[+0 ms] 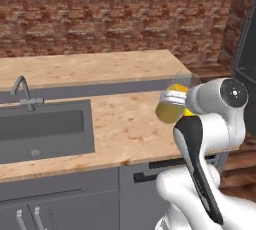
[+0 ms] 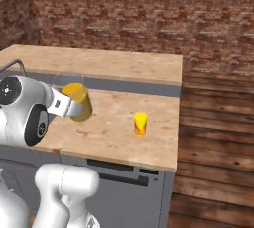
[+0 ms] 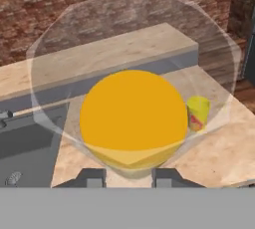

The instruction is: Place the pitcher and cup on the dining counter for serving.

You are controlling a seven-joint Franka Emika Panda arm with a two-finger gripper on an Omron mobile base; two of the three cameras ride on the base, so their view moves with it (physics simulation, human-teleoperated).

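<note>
My gripper (image 3: pixel 129 177) is shut on the pitcher (image 3: pixel 132 118), a wide clear glass cylinder with amber-yellow liquid, gripped around its middle. The pitcher (image 2: pixel 77 102) hangs tilted over the lower counter, near the arm's wrist, and it also appears beside the white forearm as the pitcher (image 1: pixel 171 105). The cup (image 2: pixel 140 124), small and yellow with red-orange marks, stands upright on the lower counter to the right of the pitcher; through the glass I see the cup (image 3: pixel 198 113). The dining counter (image 2: pixel 109 63) is the raised wood-grain tier behind, over a grey riser.
A grey sink (image 1: pixel 42 129) with a faucet (image 1: pixel 22 91) is set in the lower counter (image 1: pixel 132 134) to the left. A brick wall (image 2: pixel 149 14) backs the dining counter (image 1: pixel 90 66). The counter ends at the right over a wooden floor (image 2: pixel 213 138).
</note>
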